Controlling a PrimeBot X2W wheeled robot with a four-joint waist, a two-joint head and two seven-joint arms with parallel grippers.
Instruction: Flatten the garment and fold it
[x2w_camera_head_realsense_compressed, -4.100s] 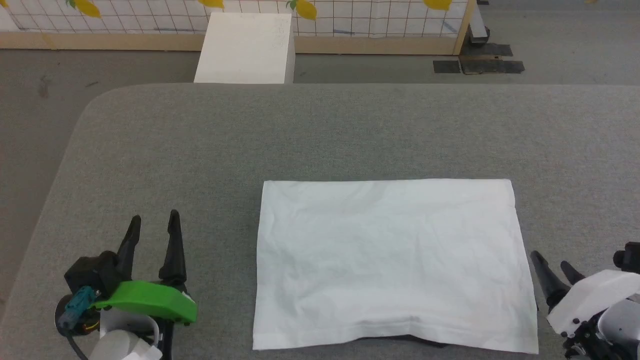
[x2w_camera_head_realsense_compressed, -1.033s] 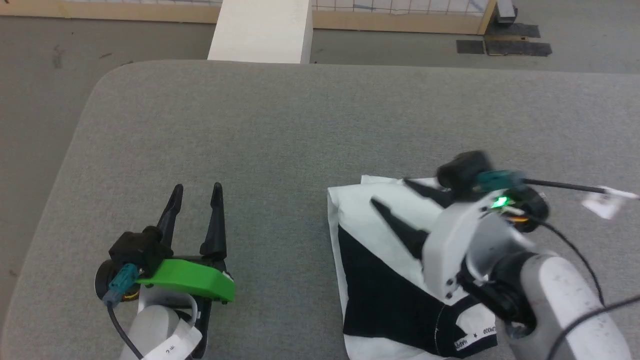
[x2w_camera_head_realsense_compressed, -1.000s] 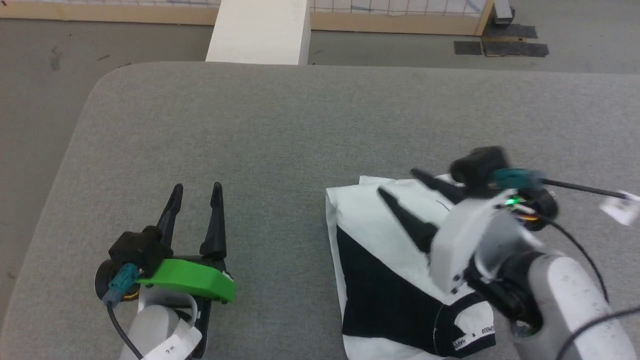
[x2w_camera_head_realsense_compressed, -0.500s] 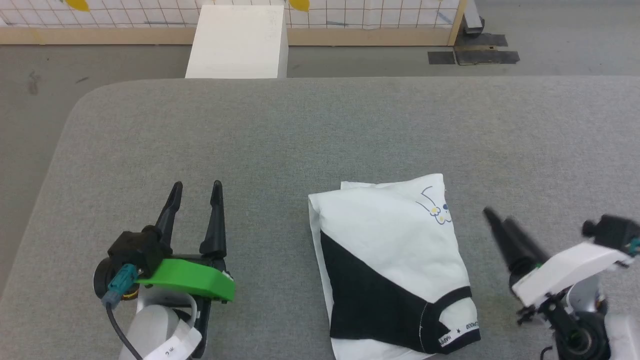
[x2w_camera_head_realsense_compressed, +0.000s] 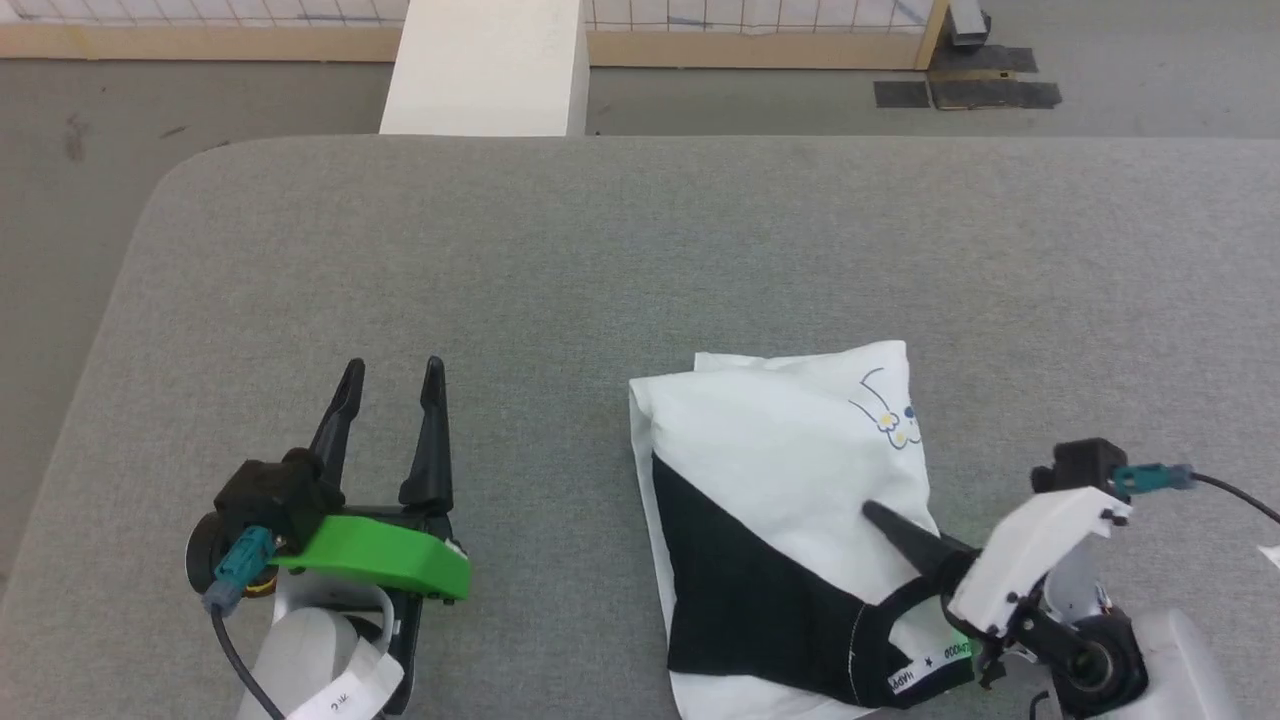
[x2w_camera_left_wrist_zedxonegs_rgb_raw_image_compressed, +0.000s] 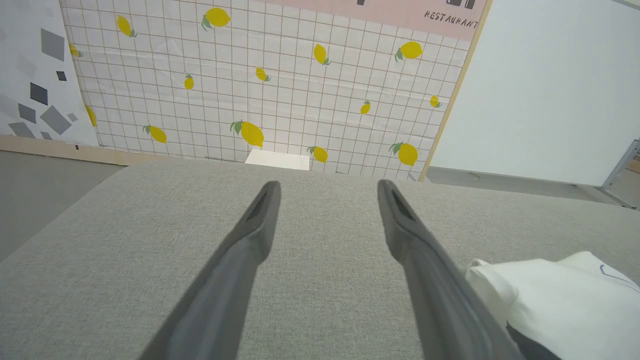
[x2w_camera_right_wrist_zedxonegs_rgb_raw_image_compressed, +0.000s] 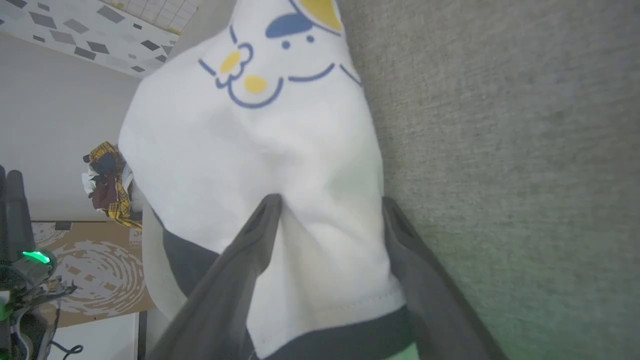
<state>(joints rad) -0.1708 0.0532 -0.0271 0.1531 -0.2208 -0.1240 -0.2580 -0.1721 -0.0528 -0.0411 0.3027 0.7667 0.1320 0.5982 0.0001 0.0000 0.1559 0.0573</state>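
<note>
- Garment (x2w_camera_head_realsense_compressed: 780, 470) now sits as a compact packet near the tabletop's (x2w_camera_head_realsense_compressed: 600, 250) front edge, right of centre; seconds ago it lay as a wide white rectangle, so the half-fold is in
- Right gripper (x2w_camera_right_wrist_zedxonegs_rgb_raw_image_compressed: 331, 200), off to the right and clear half a second ago, is back over the packet's right edge, jaws spread wide astride a ridge of white cloth, nothing pinched
- Left gripper (x2w_camera_head_realsense_compressed: 392, 365) rests front left, spread wide, empty
- Looks like a tidy-up or one more fold coming
</note>
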